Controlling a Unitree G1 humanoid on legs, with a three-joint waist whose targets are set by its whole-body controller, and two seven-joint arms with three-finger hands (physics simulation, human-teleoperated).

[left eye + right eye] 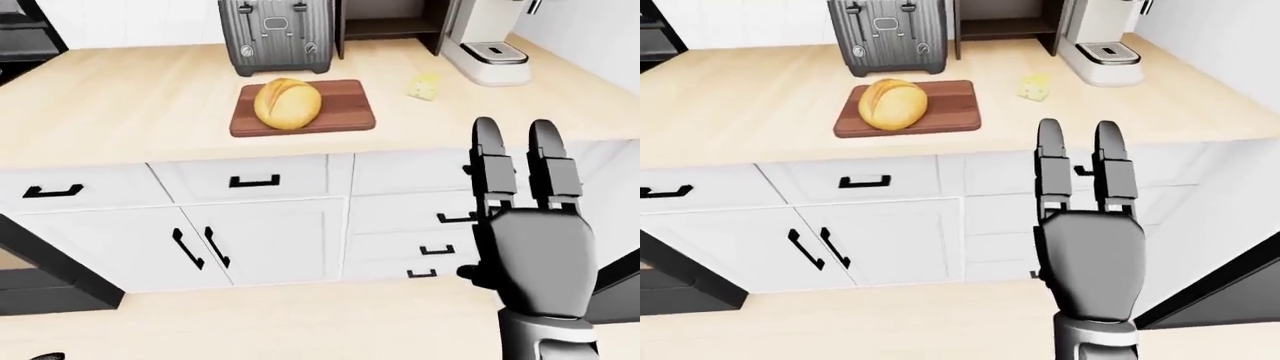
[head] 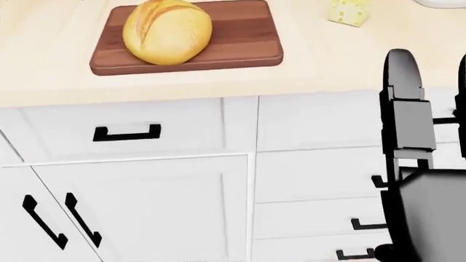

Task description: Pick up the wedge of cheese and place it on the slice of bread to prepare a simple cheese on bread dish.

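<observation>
The right hand (image 1: 1087, 259) was raised with its dark palm-back toward the camera, and its two visible fingers (image 1: 1052, 169) stood straight up, side by side with a narrow gap between them, spread open and holding nothing; a third finger could not be made out. The hand rose from the bottom of the right-eye view on a grey wrist, in the air short of the white drawers (image 1: 400, 225), touching none of them. The wedge of cheese (image 1: 1037, 87), pale yellow with holes, lay on the counter (image 1: 120, 112) above the fingertips and just to their left in the right-eye view, well apart from them. Farther left of the fingers a round golden loaf of bread (image 1: 287, 103) sat on the left half of a dark wooden cutting board (image 1: 345, 112), with bare counter between board and cheese. Beyond the board stood a dark grey toaster (image 1: 277, 34); above and to the right of the fingers a white coffee machine (image 1: 488, 41) stood against the wall. No brand, label or writing could be read on any of these. Below the counter edge, left of the hand, were white cabinet doors (image 1: 200, 247) with black handles. Only a sliver of the left hand showed, at the bottom left corner of the left-eye view.
</observation>
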